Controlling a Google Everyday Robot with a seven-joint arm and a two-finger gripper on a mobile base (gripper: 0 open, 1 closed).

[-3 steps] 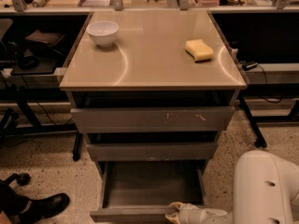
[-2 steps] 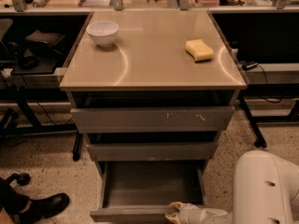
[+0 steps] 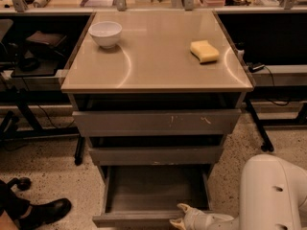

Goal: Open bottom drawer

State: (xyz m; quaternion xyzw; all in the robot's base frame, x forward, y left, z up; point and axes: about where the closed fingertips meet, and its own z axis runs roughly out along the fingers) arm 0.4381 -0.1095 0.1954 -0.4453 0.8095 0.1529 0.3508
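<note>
The front lip of the bottom drawer [image 3: 153,190] is being released from between the two white fingers [image 3: 182,207] of the gripper [image 3: 179,215], at the lip's right end, low in the camera view. The drawer is being left pulled well out, its shallow grey tray being shown bare. The middle drawer [image 3: 156,155] and scratched top drawer [image 3: 153,122] are being kept slightly open above. A white bowl [image 3: 105,34] and yellow sponge [image 3: 204,51] are being carried on the cabinet top [image 3: 158,66].
</note>
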